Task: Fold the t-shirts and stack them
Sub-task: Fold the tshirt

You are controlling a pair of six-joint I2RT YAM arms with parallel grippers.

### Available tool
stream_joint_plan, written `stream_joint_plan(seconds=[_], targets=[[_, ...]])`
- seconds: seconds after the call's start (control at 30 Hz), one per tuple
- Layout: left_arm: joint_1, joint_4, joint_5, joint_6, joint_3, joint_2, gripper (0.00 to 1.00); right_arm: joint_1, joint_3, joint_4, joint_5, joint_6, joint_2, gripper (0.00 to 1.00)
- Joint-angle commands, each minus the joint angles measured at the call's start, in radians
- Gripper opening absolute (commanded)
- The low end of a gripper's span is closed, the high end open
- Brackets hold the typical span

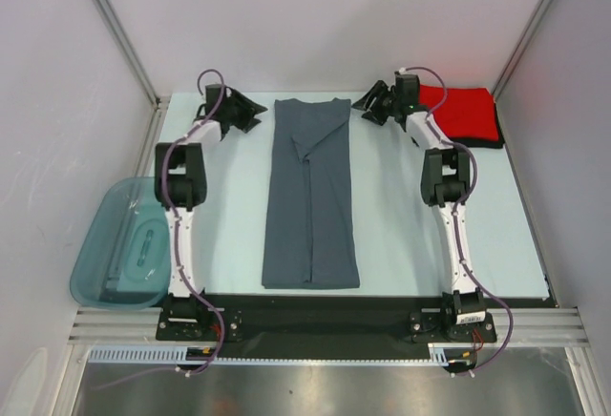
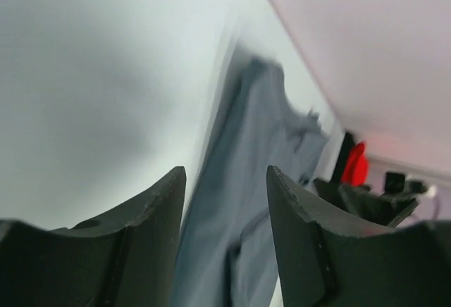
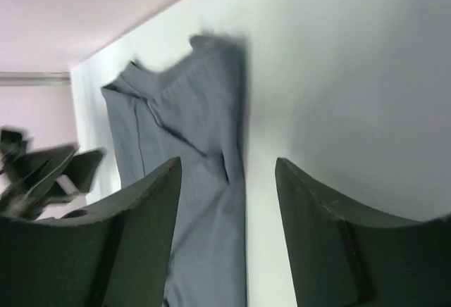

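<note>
A slate blue-grey t-shirt lies flat in the middle of the table, folded lengthwise into a long strip with its collar end at the far side. My left gripper hovers just left of that far end, open and holding nothing. My right gripper is just right of the same end, also open and empty. The left wrist view shows the shirt between and beyond the left gripper. The right wrist view shows the shirt past the right gripper. A folded red t-shirt lies at the back right on a black t-shirt.
A translucent teal tub sits off the table's left edge beside the left arm. Pale walls close in the back and both sides. The right arm reaches past the red and black stack.
</note>
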Motion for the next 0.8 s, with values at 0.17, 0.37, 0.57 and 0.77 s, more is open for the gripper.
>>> stream_joint_plan(seconds=[0.17, 0.37, 0.57, 0.77], targets=[[-0.044, -0.148, 0.008, 0.357, -0.645, -0.712, 0.55, -0.013, -0.475, -0.289, 0.011, -0.235, -0.605, 0.63], [-0.128, -0.222, 0.016, 0.369, -1.102, -1.089, 0.54, 0.028, -1.099, -0.191, -0.064, -0.223, -0.994, 0.62], [-0.214, -0.3, 0.015, 0.262, -1.472, -1.324, 0.54, 0.187, -1.592, -0.093, -0.143, -0.213, -1.297, 0.61], [-0.304, -0.384, -0.082, 0.188, -1.644, -1.557, 0.52, 0.341, -1.894, -0.032, -0.13, -0.104, -1.57, 0.6]])
